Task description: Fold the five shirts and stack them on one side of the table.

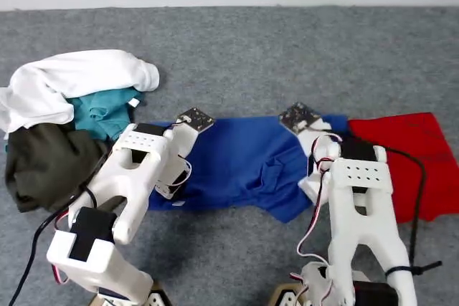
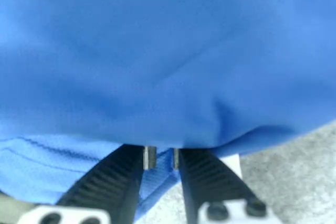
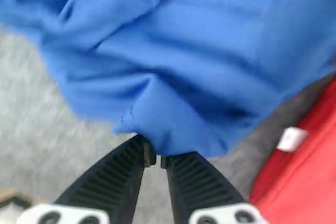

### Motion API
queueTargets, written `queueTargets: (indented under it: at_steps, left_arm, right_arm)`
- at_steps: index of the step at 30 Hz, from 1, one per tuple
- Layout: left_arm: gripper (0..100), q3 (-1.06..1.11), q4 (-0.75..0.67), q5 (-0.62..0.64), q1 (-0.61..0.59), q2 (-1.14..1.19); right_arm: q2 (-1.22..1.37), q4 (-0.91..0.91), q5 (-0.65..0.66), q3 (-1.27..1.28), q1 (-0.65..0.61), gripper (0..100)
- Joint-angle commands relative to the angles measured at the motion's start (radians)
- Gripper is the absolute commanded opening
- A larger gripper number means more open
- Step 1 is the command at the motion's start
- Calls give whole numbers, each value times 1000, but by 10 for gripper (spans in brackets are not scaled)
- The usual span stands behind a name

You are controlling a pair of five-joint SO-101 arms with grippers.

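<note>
A blue shirt point(image 1: 244, 163) lies spread between the two arms in the middle of the table. My left gripper point(image 2: 159, 157) is shut on its near hem, and blue cloth point(image 2: 168, 56) drapes over the fingertips. My right gripper point(image 3: 154, 157) is shut on the blue shirt's point(image 3: 199, 66) other near edge, beside the red shirt point(image 3: 310, 182). The red shirt point(image 1: 412, 155) lies flat at the right of the table. At the left a white shirt point(image 1: 72, 80), a teal shirt point(image 1: 107, 112) and a dark olive shirt point(image 1: 46, 163) lie in a heap.
Grey carpet-like table surface point(image 1: 287, 48) stretches open behind the shirts. A white tag point(image 3: 290, 138) shows on the red shirt's edge. Cables hang off both arms near the front edge.
</note>
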Motion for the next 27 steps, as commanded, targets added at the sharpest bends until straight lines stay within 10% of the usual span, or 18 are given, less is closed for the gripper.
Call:
queueTargets:
  at_steps: [1,27]
  left_arm:
    - [73,7,-49,5,8,17]
    - [73,7,-49,5,8,17]
  right_arm:
    - [-10,-85,-51,-32,-7,11]
    - [323,-326,-374,-238,56,128]
